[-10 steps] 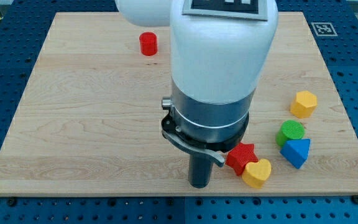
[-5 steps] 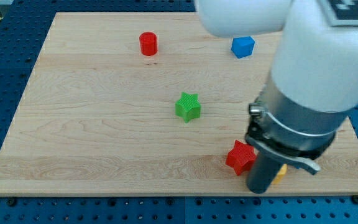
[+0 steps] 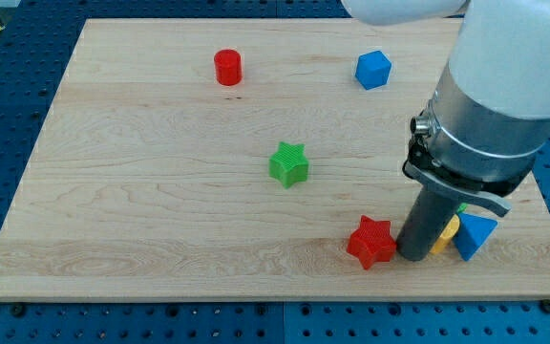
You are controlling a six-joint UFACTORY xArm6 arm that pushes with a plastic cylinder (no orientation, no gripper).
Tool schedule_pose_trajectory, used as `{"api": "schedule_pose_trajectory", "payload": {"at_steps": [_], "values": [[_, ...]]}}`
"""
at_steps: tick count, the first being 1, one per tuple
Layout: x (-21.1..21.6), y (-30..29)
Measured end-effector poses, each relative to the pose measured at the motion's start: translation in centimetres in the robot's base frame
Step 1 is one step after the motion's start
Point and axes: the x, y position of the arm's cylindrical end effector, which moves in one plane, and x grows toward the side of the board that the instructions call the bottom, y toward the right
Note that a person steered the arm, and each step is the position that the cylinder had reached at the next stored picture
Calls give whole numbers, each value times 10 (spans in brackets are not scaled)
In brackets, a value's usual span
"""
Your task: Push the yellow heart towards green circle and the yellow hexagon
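Note:
My tip [image 3: 413,256] rests on the board near the view's bottom right, between the red star [image 3: 370,243] on its left and the yellow heart [image 3: 446,235] on its right. Only a sliver of the yellow heart shows behind the rod; it lies against the blue triangle [image 3: 475,233]. A thin edge of the green circle [image 3: 461,207] peeks out above the heart. The yellow hexagon is hidden behind the arm.
A green star [image 3: 288,163] sits mid-board. A red cylinder [image 3: 227,67] is at the top left and a blue block [image 3: 372,69] at the top right. The arm's large body covers the board's right side.
The arm has swept from mid-board to the right, uncovering the green star and blue block. The tip passed below the red star, and the yellow heart has shifted right, up against the blue triangle.

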Motion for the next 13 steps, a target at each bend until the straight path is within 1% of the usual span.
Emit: {"api": "schedule_pose_trajectory", "payload": {"at_steps": [1,2,4,6,7,9,10,11,13], "values": [[-13,0],[-16,0],[-1,11],[11,52],[10,61],[9,52],[-1,29],[-16,18],[-68,18]]}}
